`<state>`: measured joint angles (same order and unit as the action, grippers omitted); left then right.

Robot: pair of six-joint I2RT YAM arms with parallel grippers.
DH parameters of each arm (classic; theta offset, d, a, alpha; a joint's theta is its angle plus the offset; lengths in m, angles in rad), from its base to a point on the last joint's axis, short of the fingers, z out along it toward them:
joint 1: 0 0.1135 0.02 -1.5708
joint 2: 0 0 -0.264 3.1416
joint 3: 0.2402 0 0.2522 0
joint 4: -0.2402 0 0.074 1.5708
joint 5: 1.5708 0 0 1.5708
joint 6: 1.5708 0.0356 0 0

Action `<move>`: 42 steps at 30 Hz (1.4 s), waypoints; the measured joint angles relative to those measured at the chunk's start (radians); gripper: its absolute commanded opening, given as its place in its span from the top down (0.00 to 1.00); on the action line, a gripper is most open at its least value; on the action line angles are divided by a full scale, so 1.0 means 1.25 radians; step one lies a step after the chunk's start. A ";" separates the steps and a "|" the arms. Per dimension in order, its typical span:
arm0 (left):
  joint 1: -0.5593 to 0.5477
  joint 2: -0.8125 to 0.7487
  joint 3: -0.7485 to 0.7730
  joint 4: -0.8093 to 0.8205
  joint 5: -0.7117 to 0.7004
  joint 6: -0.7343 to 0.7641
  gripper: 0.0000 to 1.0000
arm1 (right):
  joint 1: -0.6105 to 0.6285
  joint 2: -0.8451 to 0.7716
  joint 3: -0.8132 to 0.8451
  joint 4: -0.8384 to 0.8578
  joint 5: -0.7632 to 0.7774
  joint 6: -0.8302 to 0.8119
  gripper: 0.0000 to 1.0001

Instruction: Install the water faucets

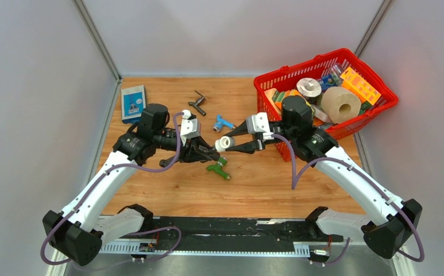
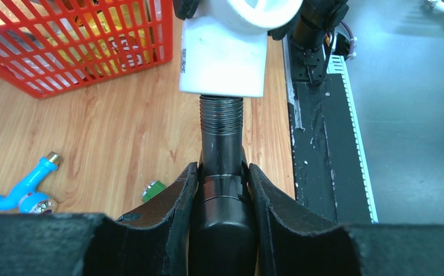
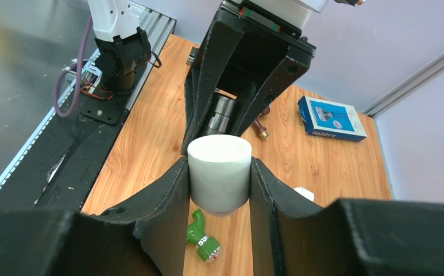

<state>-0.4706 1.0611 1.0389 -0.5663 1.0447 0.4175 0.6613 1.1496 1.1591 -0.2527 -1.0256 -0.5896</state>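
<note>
My left gripper (image 2: 221, 169) is shut on a dark metal water faucet (image 2: 221, 132). Its threaded end touches the opening of a white elbow fitting (image 2: 222, 54). My right gripper (image 3: 219, 167) is shut on that white fitting (image 3: 219, 175), facing the left gripper (image 1: 209, 153) above the middle of the table. Under the fitting (image 1: 225, 143), a green faucet (image 1: 219, 168) lies on the wood. A blue-handled faucet (image 1: 224, 122) and a dark grey faucet with a side lever (image 1: 198, 102) lie farther back.
A red basket (image 1: 300, 66) full of assorted items stands at the back right, close behind the right arm. A blue box (image 1: 133, 102) lies at the back left. A small white piece (image 3: 304, 194) rests on the wood beside the right fingers.
</note>
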 measured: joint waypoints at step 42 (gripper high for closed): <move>0.008 0.009 -0.007 -0.090 0.021 0.042 1.00 | 0.024 0.095 0.072 -0.086 -0.055 -0.024 1.00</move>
<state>-0.4610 1.0718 1.0298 -0.6785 1.0706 0.4702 0.6918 1.2678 1.2488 -0.3599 -1.0943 -0.6193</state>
